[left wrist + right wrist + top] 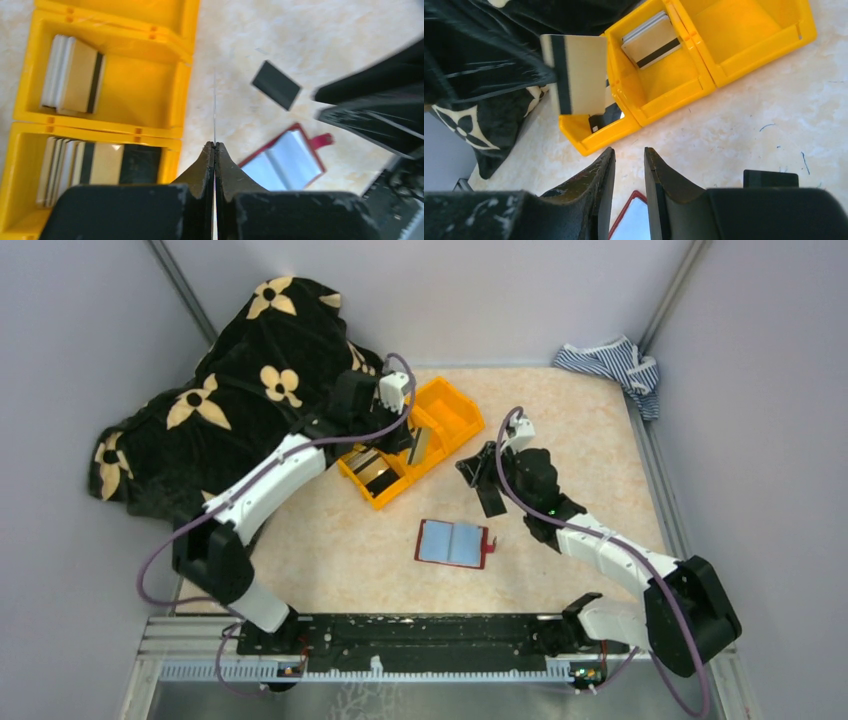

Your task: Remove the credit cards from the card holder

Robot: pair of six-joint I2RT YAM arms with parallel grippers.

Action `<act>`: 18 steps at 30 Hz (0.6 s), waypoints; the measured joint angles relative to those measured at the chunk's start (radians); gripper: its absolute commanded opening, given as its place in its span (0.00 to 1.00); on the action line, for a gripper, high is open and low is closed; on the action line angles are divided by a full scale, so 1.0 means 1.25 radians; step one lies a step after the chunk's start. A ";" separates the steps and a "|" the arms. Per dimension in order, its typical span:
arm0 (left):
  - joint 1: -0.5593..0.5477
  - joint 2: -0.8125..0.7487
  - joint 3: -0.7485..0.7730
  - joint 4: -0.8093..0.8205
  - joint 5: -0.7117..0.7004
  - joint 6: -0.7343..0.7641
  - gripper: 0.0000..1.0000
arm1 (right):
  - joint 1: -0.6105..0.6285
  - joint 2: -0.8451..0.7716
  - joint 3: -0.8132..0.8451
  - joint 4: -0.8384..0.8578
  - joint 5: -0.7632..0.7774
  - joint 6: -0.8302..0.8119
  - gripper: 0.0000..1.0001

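Maroon bifold card holder (455, 543) with pale blue inner pockets lies open and flat on the beige marbled table (600, 440), nearest the arms' bases, its small closing tab pointing right

Just beyond it and slightly to the right, a thin dark card (276, 85) rests flat on the tabletop, apart from the wallet. The right gripper (629, 152) hangs over this patch of table, its two black fingers a little apart with nothing between them

Farther back and to the left, the left gripper (214, 145) is clamped tight on a pale beige card (579, 75) with a dark stripe, gripping it by one edge just over the right rim of an orange-yellow three-compartment plastic bin (145, 95). The bin sits at a slant on the table; its middle compartment holds stacked cards (75, 80) in silver-grey and beige, and its near compartment holds another leaning row of cards (80, 170)

Behind the bin at far left is a heap of black cloth (250, 370) printed with cream flowers. A crumpled blue-and-white striped cloth (610, 365) lies in the far right corner
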 measured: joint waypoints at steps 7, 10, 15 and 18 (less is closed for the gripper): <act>0.010 0.179 0.131 -0.112 -0.114 0.123 0.00 | -0.023 0.000 -0.028 0.009 -0.044 0.000 0.23; 0.014 0.217 0.169 -0.111 -0.137 0.168 0.00 | -0.025 0.007 -0.050 0.020 -0.062 0.004 0.23; 0.030 0.239 0.201 -0.095 -0.151 0.213 0.00 | -0.025 0.042 -0.105 0.063 -0.089 0.029 0.22; 0.045 0.251 0.211 -0.081 -0.150 0.237 0.00 | -0.025 0.064 -0.138 0.086 -0.102 0.045 0.21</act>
